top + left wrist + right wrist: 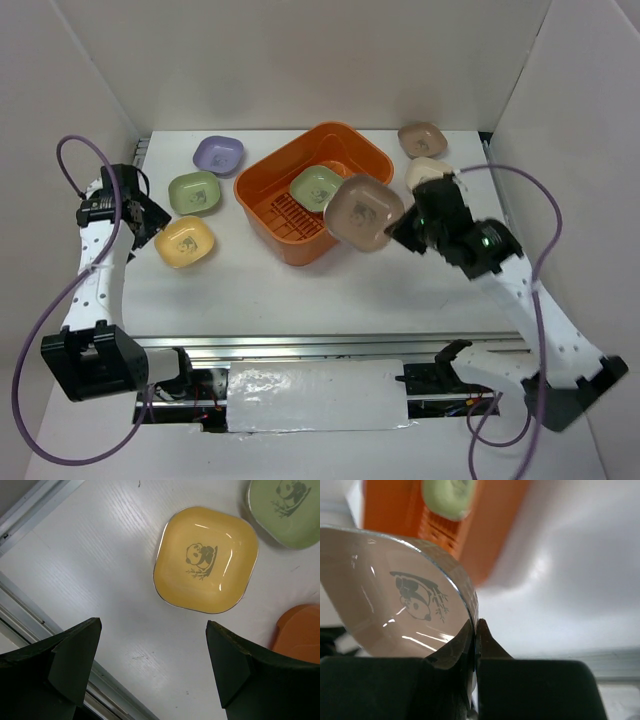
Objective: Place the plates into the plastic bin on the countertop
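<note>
Pinching the brown plate (363,212) by its lower-right rim, the right hand (400,232) is clamped tight on the edge and holds the plate tilted over the right lip of the plastic bin (270,160), dead centre of the overhead frame. That rim grip makes sense: a shallow dish gives two fingers little else to bite on. My guess is the tilt lets it slide down inside.

One green plate (316,184) sits on the slotted floor of the bin.

At mid-left, the left hand (150,645) hangs spread wide above the yellow plate (206,560), gripping nothing (lined up for that one, I'd say).

Count time! I make it seven plates in view:
- One carried.
- One in the bin.
- Three on the bench (300,300) at left: the yellow plate, a second green plate (194,192) and a purple plate (218,153).
- Two at upper right: another brown plate (421,139) and a cream plate (424,170), half hidden by the arm.

There's one bin and two hands.
</note>
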Robot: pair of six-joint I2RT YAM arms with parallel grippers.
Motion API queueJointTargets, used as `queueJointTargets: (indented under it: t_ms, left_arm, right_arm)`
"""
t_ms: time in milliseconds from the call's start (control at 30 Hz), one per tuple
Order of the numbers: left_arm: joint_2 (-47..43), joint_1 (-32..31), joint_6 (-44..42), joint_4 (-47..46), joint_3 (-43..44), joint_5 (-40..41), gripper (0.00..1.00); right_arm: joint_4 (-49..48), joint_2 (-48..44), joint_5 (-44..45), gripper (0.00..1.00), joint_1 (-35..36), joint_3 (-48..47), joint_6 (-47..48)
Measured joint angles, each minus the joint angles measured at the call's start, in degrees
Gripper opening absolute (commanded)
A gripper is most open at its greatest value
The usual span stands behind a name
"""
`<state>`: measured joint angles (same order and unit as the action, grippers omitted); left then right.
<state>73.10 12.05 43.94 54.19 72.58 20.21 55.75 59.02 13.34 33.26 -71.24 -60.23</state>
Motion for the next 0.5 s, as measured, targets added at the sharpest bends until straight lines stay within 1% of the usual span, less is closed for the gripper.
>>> queueJointTargets:
  t_ms: [33, 100, 167, 267, 367, 500]
  left_arm:
    - [0.09, 0.46, -0.07, -0.79, -1.31, -0.63, 0.99]
    - [0.85, 1.27, -0.13, -2.08, -3.50, -1.97, 0.99]
    - [2.32, 1.77, -0.17, -3.34, -4.66, -2.95, 0.99]
    - [4.55, 2.14, -0.28, -5.66, -5.22, -3.98, 0.99]
    - [5.92, 2.19, -0.37, -7.21, -4.81, -4.52, 0.99]
    - [6.97, 2.19, -0.42, -8.39, -3.82, -4.90, 0.99]
  right_arm:
    - [-0.92, 3.30, -1.09, 0.00, -1.75, -3.04, 0.72]
    - [-2.82, 12.85, -3.10, 0.00, -4.46, -11.61, 1.84]
    - [-5.97, 22.47, -4.00, 0.00, -5.38, -19.87, 2.60]
    - [-7.34, 38.01, -4.31, 0.00, -6.12, -32.04, 2.89]
    - [-7.28, 48.13, -4.17, 0.00, -6.45, -39.21, 2.47]
    - [-6.56, 57.37, -3.63, 0.00, -7.34, -45.55, 0.37]
